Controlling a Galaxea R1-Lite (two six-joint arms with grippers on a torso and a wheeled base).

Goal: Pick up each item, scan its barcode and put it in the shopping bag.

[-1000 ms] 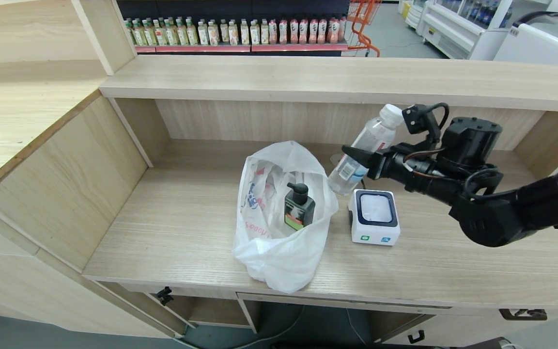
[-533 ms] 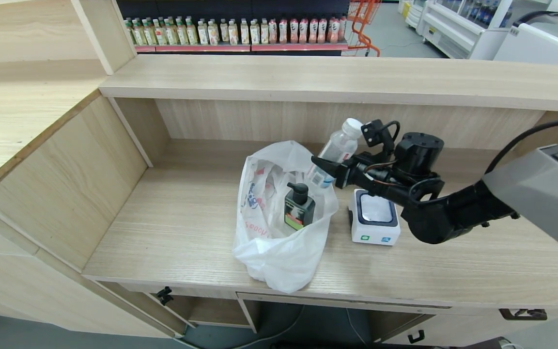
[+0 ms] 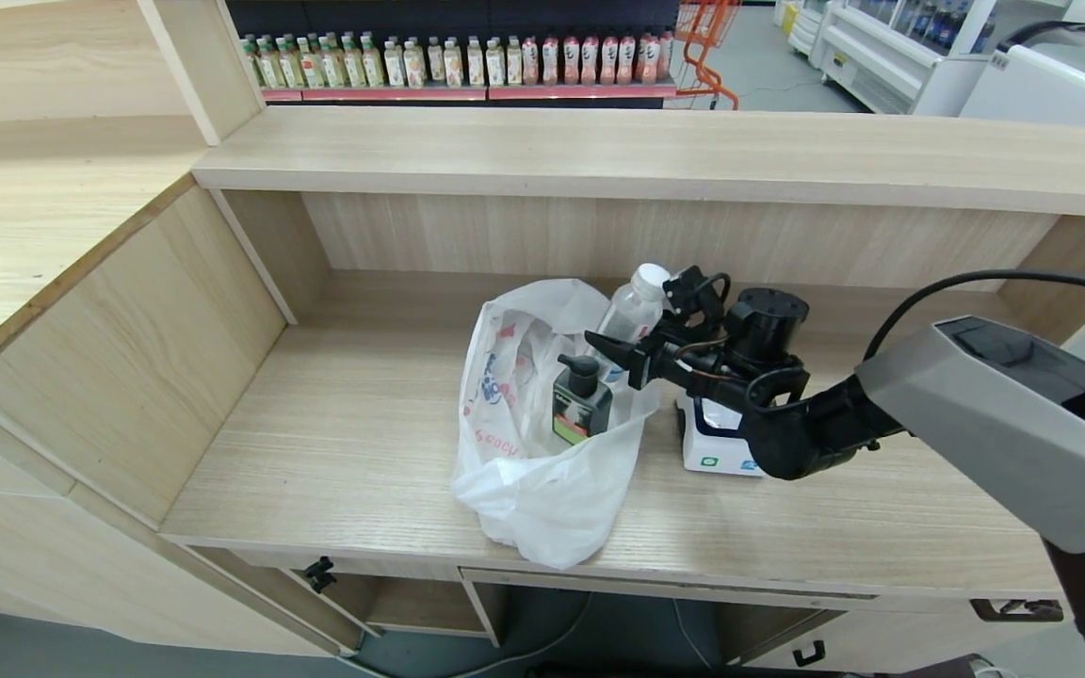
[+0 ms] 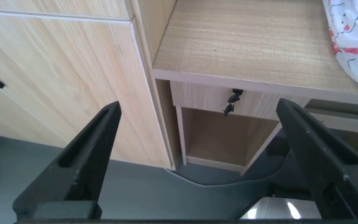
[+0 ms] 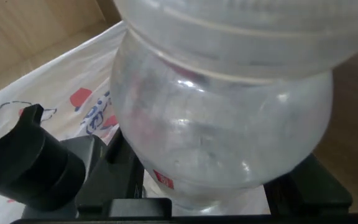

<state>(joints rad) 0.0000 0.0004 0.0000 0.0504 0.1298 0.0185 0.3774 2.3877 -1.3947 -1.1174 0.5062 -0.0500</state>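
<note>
A pump bottle [image 3: 581, 414] stands in the bag [image 3: 533, 499]; a water bottle [image 3: 632, 311] tilts at the bag's right rim; the scanner [image 3: 707, 452] sits just right of the bag.

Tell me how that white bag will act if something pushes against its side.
The bag is thin, crumpled film, so it will probably buckle rather than resist. Its mouth stands open around the pump bottle inside; a nudge might fold that opening shut. It looks light, so it may slide on the smooth counter, though the bottle's weight could anchor it.
</note>
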